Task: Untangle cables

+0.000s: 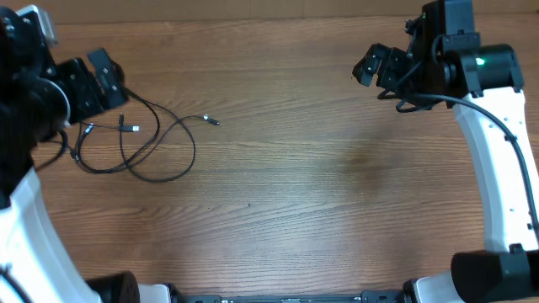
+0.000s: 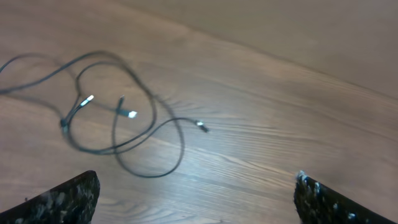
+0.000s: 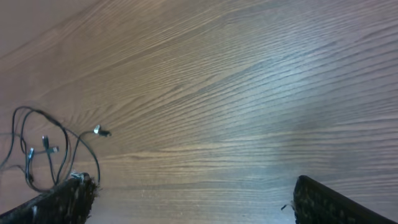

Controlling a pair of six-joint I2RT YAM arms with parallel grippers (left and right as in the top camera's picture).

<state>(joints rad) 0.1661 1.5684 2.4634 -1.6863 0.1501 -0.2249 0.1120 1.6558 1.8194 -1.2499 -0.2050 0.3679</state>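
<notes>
Left gripper (image 2: 194,183) spread, empty | just beyond it the cables (image 2: 132,114) lie on my left of the table (image 1: 295,185), loops crossing | untangling not begun, I'd judge | right gripper (image 3: 194,183) spread, well apart, holding nothing

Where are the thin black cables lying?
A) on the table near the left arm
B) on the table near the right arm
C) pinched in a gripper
A: the cables lie loose on the table beside the left gripper, far from the right gripper; neither holds them.
</notes>
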